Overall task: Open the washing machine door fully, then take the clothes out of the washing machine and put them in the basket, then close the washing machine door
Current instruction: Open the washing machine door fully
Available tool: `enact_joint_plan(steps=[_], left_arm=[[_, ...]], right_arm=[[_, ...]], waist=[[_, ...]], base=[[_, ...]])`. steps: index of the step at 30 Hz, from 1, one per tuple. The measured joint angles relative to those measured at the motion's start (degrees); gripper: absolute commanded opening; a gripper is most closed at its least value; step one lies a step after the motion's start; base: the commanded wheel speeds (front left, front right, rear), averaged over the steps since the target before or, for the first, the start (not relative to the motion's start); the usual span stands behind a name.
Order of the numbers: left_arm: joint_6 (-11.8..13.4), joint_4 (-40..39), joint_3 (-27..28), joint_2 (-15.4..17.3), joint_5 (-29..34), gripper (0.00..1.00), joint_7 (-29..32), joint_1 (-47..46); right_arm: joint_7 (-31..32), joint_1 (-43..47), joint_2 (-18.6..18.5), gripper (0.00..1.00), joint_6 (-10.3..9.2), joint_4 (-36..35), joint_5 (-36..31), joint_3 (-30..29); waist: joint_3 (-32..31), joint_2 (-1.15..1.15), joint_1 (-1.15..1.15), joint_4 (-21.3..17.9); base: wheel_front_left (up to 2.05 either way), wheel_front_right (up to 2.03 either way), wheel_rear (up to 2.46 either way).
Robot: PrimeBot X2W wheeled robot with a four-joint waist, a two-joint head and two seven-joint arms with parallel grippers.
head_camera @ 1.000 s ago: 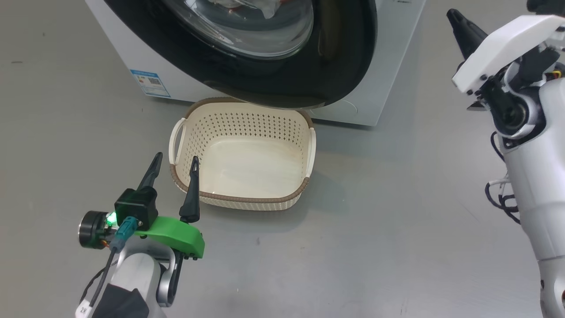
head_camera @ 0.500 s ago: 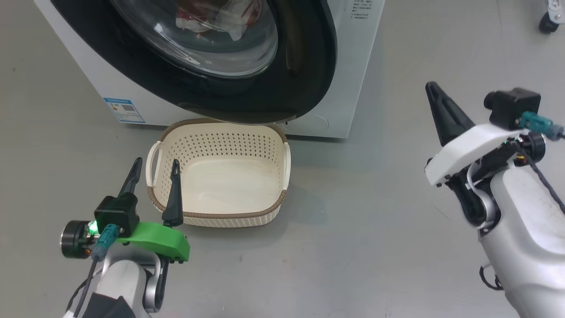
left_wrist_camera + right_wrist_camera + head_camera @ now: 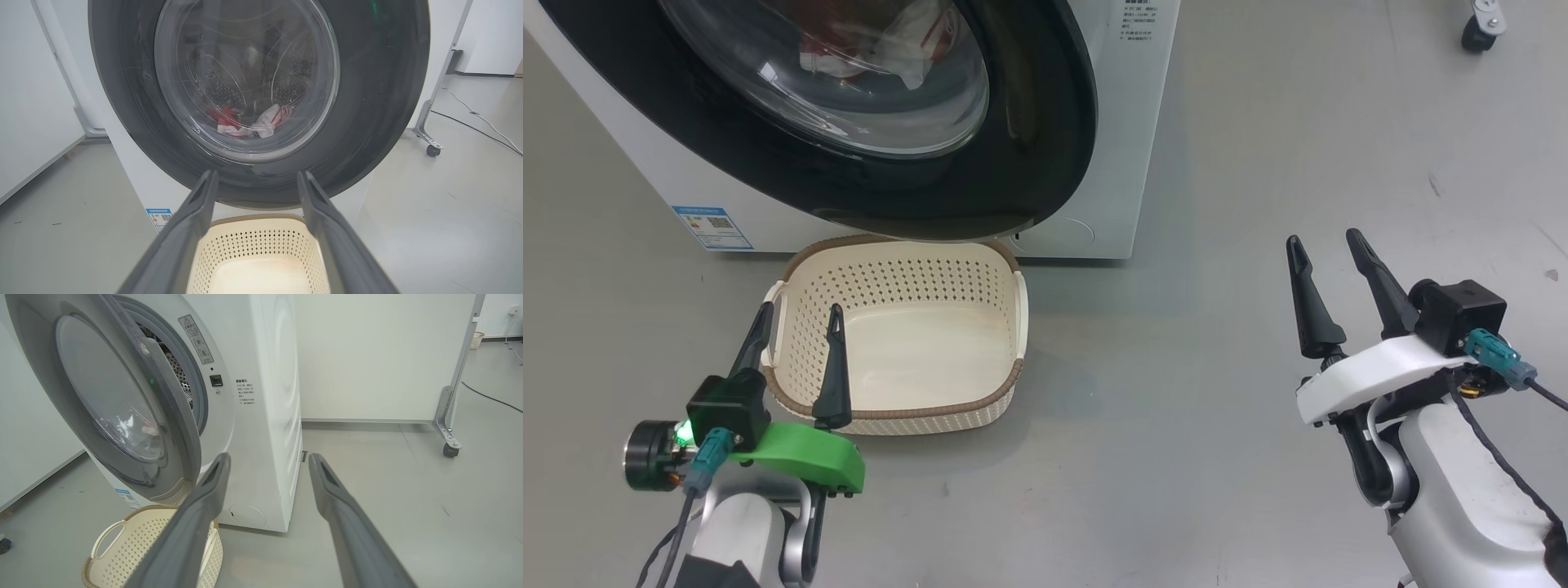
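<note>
The washing machine door [image 3: 122, 404] looks merely ajar; left gripper [image 3: 800, 308], right gripper [image 3: 1322, 237] wide, empty: hook its 3 o'clock rim.

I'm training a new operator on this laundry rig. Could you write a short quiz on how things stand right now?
1. True or false: the basket is empty.
2. The door is: A latched shut; B partly open; C taken off.
3. Fill in: the clothes lie inside the ___.

Key: 1 true. 2 B. 3 washing machine.
</note>
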Motion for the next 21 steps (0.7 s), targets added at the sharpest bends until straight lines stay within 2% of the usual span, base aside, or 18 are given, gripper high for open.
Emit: enact_joint_plan(steps=[8,21], left_arm=[[0.0,-0.3,0.0,0.0,0.7,1.00,0.0,0.0],[-0.2,-0.3,0.2,-0.1,0.9,1.00,0.0,0.2]], right_arm=[[-0.2,1.5,0.2,1.00,-0.96,-0.6,-0.8,-0.4],[-0.4,2.5,0.6,1.00,-0.99,-2.0,-2.2,-0.8]], waist=[[0.1,0.00,0.00,-0.2],[0.2,0.00,0.00,0.2]], base=[[0.00,0.00,0.00],[0.00,0.00,0.00]])
